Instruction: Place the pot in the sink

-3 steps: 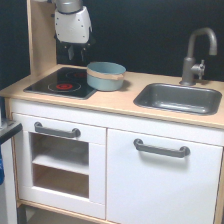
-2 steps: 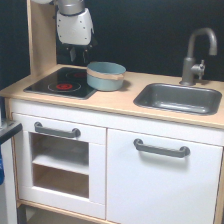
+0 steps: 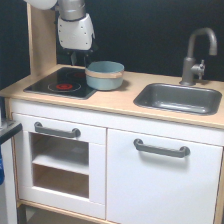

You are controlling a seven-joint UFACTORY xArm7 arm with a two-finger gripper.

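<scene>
The pot (image 3: 104, 75) is light blue-grey with a tan band near its rim and stands upright on the wooden counter, at the right edge of the stovetop. My gripper (image 3: 78, 58) hangs above the stovetop just left of and behind the pot, touching its rim; its dark fingers point down, and their spread is too blurred to judge. The sink (image 3: 179, 98), a dark grey metal basin, is set into the counter toward the exterior view's right and holds nothing visible.
A black stovetop (image 3: 62, 83) with a red ring lies at the counter's left. A grey faucet (image 3: 197, 54) rises behind the sink. A wooden side panel (image 3: 41, 42) stands at the left rear. White cabinet doors with grey handles (image 3: 161, 149) sit below.
The gripper has shifted slightly toward the exterior view's right, closer to the pot. The pot has shifted slightly toward the view's left.
</scene>
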